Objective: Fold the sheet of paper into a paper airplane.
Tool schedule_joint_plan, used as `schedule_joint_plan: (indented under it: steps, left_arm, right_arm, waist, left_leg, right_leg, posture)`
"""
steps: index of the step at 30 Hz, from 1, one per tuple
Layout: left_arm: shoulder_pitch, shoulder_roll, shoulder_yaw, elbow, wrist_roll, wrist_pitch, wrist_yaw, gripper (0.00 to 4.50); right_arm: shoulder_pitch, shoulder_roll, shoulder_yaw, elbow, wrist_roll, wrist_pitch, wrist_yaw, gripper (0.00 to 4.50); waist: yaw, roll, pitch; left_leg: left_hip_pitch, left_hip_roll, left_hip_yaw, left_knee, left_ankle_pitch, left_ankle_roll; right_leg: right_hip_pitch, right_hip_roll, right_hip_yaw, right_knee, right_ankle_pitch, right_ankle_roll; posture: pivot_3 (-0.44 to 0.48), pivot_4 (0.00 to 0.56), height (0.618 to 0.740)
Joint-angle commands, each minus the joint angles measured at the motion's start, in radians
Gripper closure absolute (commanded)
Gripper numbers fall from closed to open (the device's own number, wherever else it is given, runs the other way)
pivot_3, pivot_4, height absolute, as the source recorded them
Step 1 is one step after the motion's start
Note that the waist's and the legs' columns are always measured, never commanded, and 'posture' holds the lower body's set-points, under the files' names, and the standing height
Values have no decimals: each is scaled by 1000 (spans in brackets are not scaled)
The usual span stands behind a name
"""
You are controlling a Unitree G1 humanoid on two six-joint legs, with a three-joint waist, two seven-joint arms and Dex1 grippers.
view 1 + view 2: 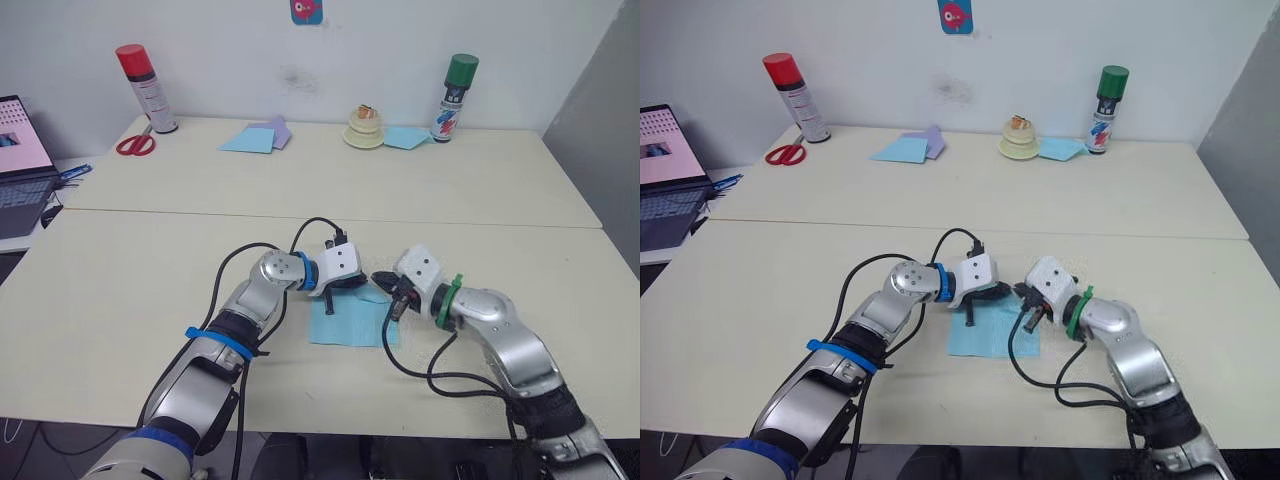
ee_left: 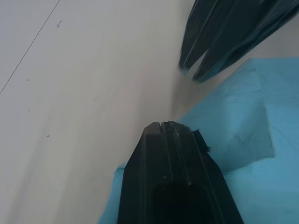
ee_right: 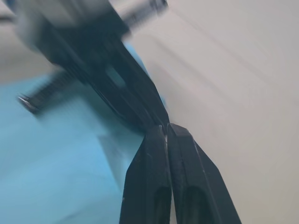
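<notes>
Now, by count:
Task sheet: one thin light-blue creased sheet of paper point(image 1: 350, 322), lying flat on the cream table point(image 1: 150, 270), lower centre of the head views; its far right corner looks folded over in the left wrist view.
Grippers: two, nearly tip to tip over the sheet's far edge, centre of the frame.
Left gripper point(image 1: 358, 285): its two black fingers are pressed together at the tip, resting at the sheet's edge; whether paper is pinched between them cannot be told.
Right gripper point(image 1: 385, 281): its two black fingers point(image 3: 161, 186) lie side by side with no gap, tips raised close to the left gripper's tips, not touching them.
Spray cans: two, upright at the far edge; one white can with a red cap point(image 1: 146, 88) at upper left, one can with a green cap point(image 1: 455, 98) at upper right.
Scissors: one red-handled pair point(image 1: 135, 144), just beside the red-capped can.
Spare paper: one flat light-blue sheet point(image 1: 249, 140) overlapping one lilac sheet point(image 1: 278, 128), upper centre; one more light-blue sheet point(image 1: 406, 138) near the green-capped can.
Tape stack: one pale round stack of rolls point(image 1: 365, 127), touching that sheet.
Laptop: one open laptop point(image 1: 20, 165), far left edge.
</notes>
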Motion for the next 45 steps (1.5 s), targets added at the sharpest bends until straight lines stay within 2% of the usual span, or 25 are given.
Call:
schedule_joint_plan:
  steps: [1, 6, 12, 22, 27, 31, 38, 45]
  left_arm:
    - [43, 5, -47, 37, 45, 32, -25, 4500]
    - [46, 7, -45, 34, 45, 38, -22, 4500]
    - [46, 7, -46, 37, 46, 41, -21, 4500]
    - [45, -6, -50, 55, 51, 40, -14, 4500]
    - [44, -9, -51, 56, 50, 40, -16, 4500]
    - [44, -7, -52, 55, 50, 38, -21, 4500]
    - [39, -6, -59, 51, 54, 35, -32, 4500]
    - [41, -2, -59, 42, 54, 36, -38, 4500]
  right_arm:
    - [-37, 9, 26, 43, -21, -43, 1, 4470]
    - [-40, 3, 63, 87, -42, -70, 22, 4470]
    - [3, -47, 52, 88, -54, 8, 28, 4470]
    - [129, -176, 39, -62, -32, 4, 101, 4470]
    - [100, -144, -39, -108, -35, -113, 19, 4470]
    - [82, -126, -77, -138, 10, -122, 27, 4470]
    - [-7, -54, 15, -17, -7, -79, 50, 4470]
    - [4, -75, 76, 57, -47, -74, 89, 4470]
  waist:
    - [0, 0, 0]
    - [0, 0, 0]
    - [0, 0, -2]
    - [3, 0, -8]
    - [3, 0, -8]
    - [3, 0, -8]
    - [3, 0, -8]
    - [3, 1, -8]
  left_leg:
    - [0, 0, 0, 0, 0, 0]
    - [0, 0, 0, 0, 0, 0]
    - [0, 0, 0, 0, 0, 0]
    - [1, -1, 0, 0, 0, 0]
    - [1, 0, 0, 0, 0, 0]
    - [1, -1, 0, 0, 0, 0]
    - [1, 0, 0, 0, 0, 0]
    - [0, -1, 0, 0, 0, 0]
  right_leg:
    - [0, 0, 0, 0, 0, 0]
    - [0, 0, 0, 0, 0, 0]
    - [0, 0, 0, 0, 0, 0]
    - [2, 0, 0, 0, 0, 0]
    - [2, 0, 0, 0, 0, 0]
    - [1, 0, 0, 0, 0, 1]
    - [1, 0, -1, 0, 0, 1]
    - [1, 0, 0, -1, 0, 0]
  posture:
    - [0, 150, 729]
    - [0, 150, 729]
    - [0, 150, 729]
    - [0, 150, 729]
    - [0, 150, 729]
    - [0, 150, 729]
    - [0, 150, 729]
    - [0, 150, 729]
